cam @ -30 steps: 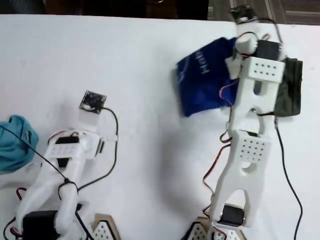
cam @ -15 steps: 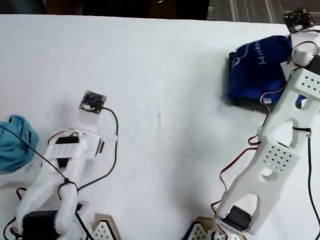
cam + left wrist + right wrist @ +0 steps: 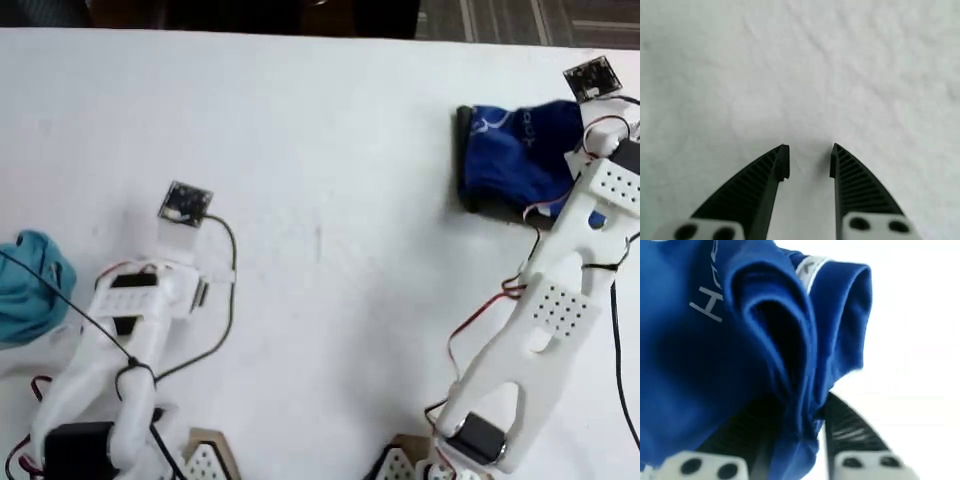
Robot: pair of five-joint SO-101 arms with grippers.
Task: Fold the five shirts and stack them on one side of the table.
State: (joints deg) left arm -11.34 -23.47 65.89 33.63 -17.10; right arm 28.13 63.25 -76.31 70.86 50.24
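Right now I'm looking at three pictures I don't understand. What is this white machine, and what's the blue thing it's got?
The machine is two small robot arms, a left arm and a right arm, side by side at a white table. The wide picture comes from a fixed camera looking down over the table. The other two come from a camera on each arm's wrist, looking along its gripper. The right gripper is shut on a blue shirt, which sits over a dark folded garment on the table's right side. The left gripper is open over bare table. A teal shirt lies bunched at the left edge.
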